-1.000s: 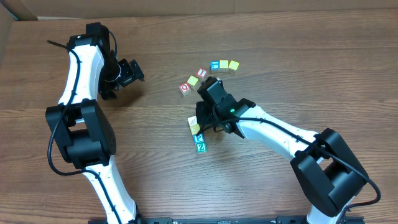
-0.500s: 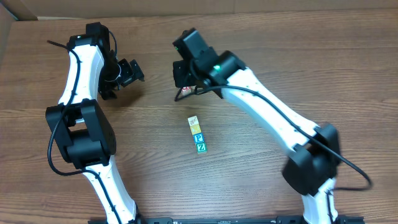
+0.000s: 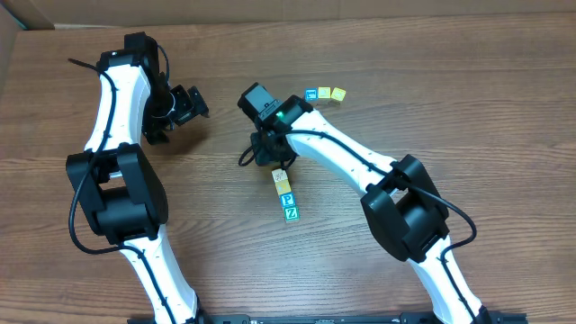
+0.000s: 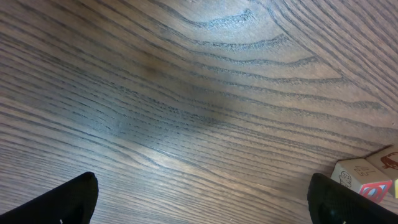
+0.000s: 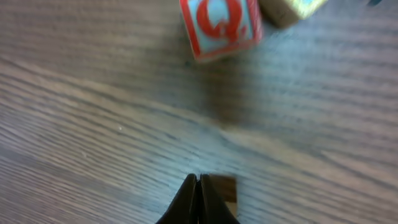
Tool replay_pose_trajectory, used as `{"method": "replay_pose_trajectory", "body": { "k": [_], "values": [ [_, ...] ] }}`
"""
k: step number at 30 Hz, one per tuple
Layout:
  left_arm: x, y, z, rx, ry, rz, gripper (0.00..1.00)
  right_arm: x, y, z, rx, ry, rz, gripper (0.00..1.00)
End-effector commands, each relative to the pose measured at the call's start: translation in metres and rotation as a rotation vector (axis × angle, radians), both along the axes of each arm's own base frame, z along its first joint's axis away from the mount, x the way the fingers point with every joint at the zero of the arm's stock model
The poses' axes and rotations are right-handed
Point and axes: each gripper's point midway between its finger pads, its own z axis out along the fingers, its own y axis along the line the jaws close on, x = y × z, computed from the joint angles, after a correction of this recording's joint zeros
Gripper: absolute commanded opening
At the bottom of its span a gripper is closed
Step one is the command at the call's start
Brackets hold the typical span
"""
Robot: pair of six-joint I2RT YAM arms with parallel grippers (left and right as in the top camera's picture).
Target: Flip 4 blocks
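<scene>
Four blocks [image 3: 287, 199], white, yellow, blue and teal-green, lie in a row at mid-table overhead, beside the right arm [image 3: 333, 153]. Left wrist: left gripper [image 4: 202, 196] spread wide, holding nothing. Right wrist: right gripper [image 5: 199, 190] fully closed, near a red-lettered cube [image 5: 221, 25].

A: What does the table [image 4: 186, 93] look like?
B: Brown wood grain, matt and finely lined, with a faint sheen in one patch.
A: And the blocks [image 3: 286, 199]?
B: Pale bare wood with painted faces; the red-lettered cube [image 5: 221, 25] looks smooth. The arms [image 3: 339, 155] wear glossy white plastic shells over matt black joints.
</scene>
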Motion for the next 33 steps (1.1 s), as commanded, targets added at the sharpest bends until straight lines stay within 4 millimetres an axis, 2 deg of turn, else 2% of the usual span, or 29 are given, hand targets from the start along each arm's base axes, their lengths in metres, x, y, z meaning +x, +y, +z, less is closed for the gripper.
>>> {"method": "replay_pose_trajectory", "body": {
  "k": [1,4,10,17,33],
  "values": [
    [0.001,-0.002,0.002,0.007,-0.004,-0.007,1.00,-0.011,0.000,0.001,-0.015,0.015,0.018,0.04],
    [0.001,-0.002,0.002,0.007,-0.004,-0.007,1.00,-0.016,-0.001,0.000,-0.026,0.026,0.025,0.04],
    [0.001,-0.002,0.002,0.007,-0.004,-0.007,1.00,-0.008,0.000,0.001,-0.030,-0.014,0.018,0.04],
    [0.001,-0.002,0.002,0.007,-0.004,-0.007,1.00,-0.009,-0.006,-0.001,-0.060,-0.012,0.013,0.04],
    [0.001,-0.002,0.002,0.007,-0.004,-0.007,1.00,-0.023,-0.017,-0.005,-0.108,0.046,-0.015,0.04]
  ]
}}
